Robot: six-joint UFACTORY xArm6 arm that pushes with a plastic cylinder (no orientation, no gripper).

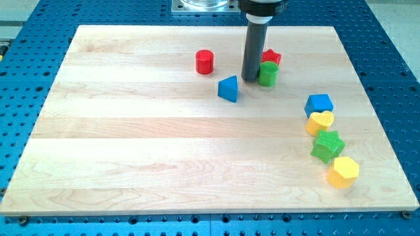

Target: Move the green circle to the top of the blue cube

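Observation:
The green circle (268, 73), a short green cylinder, stands at the board's upper middle, just below a red star (272, 57). My tip (249, 78) is right against the green circle's left side. The blue cube (319, 103) lies to the lower right of the green circle, at the top of a column of blocks near the view's right. A blue triangle (228, 88) sits just to the lower left of my tip.
A red cylinder (205, 61) stands left of my tip. Below the blue cube lie a yellow heart (320, 122), a green star (327, 145) and a yellow hexagon (342, 172). The wooden board (131, 157) rests on a blue perforated table.

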